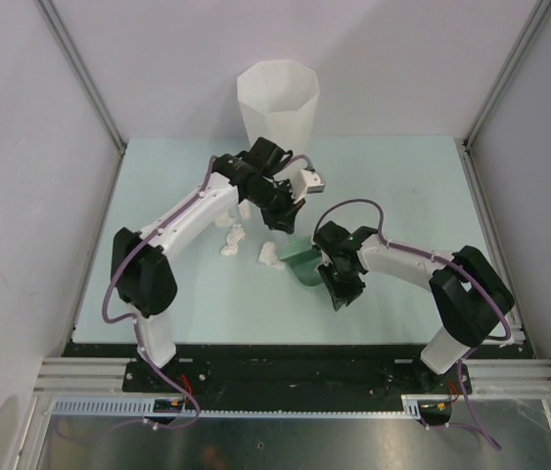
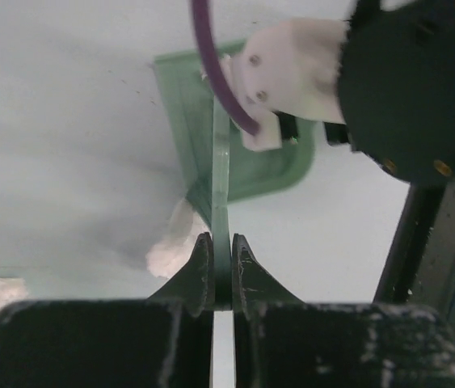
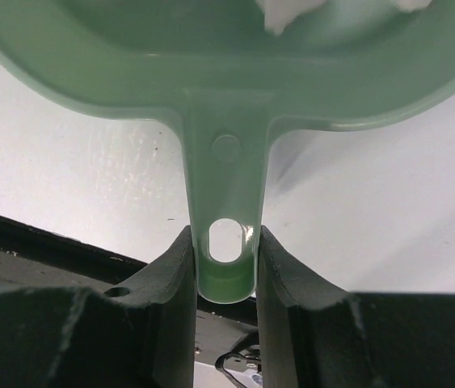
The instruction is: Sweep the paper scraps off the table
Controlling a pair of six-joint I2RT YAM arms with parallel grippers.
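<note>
The paper scraps (image 1: pixel 231 240) are white, the table (image 1: pixel 402 196) a plain pale mint-green, the dustpan (image 3: pixel 227 89) a darker green, the thin blade (image 2: pixel 221 186) translucent green, the faceted bin (image 1: pixel 277 98) milky white, the arms (image 1: pixel 192 211) white with black joints, their cables (image 2: pixel 205 48) purple, the gripper fingers (image 3: pixel 170 275) matte black.

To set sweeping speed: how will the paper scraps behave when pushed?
The paper scraps look small and loosely crumpled, so likely light and apt to scatter. Their irregular wrinkles suggest tumbling on the smooth table, not rolling far.
</note>
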